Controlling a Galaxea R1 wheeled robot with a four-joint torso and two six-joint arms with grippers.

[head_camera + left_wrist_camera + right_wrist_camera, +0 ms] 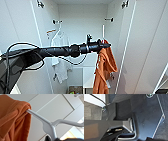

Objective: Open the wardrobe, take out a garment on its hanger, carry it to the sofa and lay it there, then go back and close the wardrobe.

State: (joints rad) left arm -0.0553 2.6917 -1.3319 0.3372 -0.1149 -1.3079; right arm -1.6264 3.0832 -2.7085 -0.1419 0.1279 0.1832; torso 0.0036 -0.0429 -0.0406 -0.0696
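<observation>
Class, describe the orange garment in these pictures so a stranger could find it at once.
Look into the open tall white wardrobe: the robot's black left arm reaches in from the left, and at its left gripper hangs the rust-orange long-sleeved garment, drooping from a thin white hanger. The white shirt further left hangs against the wardrobe's back; only this garment is orange.

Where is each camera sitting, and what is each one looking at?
Head view: high on the robot, facing into the open wardrobe; the left arm reaches in from the left, its left gripper at the orange garment, with a white shirt hanging behind.
Left wrist view: on the left wrist, looking up along the white hanger with the garment draped over one end.
Right wrist view: on the right wrist, looking at the robot's own dark plate.
Shared: head and left wrist views both show the orange garment.
</observation>
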